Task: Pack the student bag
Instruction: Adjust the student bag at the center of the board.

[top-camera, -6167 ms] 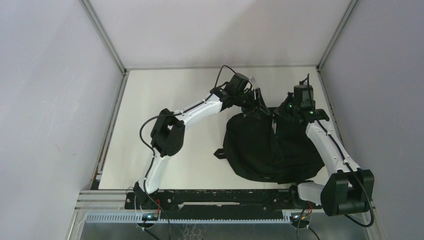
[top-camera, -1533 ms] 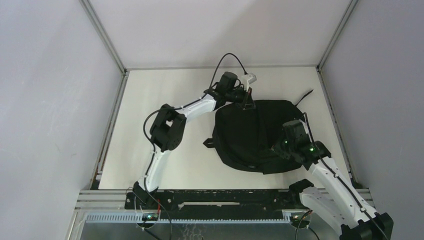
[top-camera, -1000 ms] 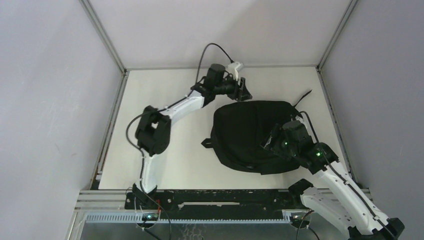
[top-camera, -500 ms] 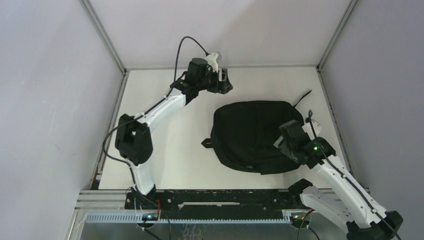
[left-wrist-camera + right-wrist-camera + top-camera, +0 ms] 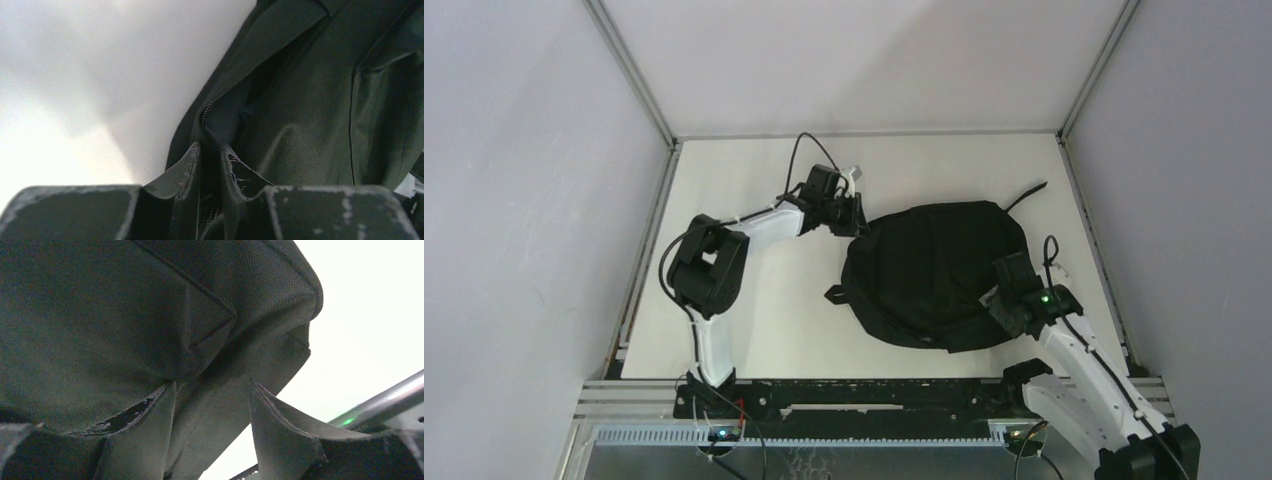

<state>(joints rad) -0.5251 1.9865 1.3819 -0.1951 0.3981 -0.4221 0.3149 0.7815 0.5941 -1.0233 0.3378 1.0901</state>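
Zip time, I reckon: the student bag (image 5: 924,270) lies centre-right on the table (image 5: 754,300).
My left claw (image 5: 210,146) pinches its zip edge (image 5: 206,112), and my right claw (image 5: 212,384) is spread around its lower-right corner. Next it probably needs a steady pull.

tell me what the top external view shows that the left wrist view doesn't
Only top external: the whole student bag lying on its side, the right gripper at its near right edge, and a thin strap trailing off its far right corner.
Only left wrist: a zip line in the fabric. It runs down between the fingers of the left gripper, which stand close together with black fabric between them.
Both: the black bag, the left gripper at its far left edge, and the pale table.
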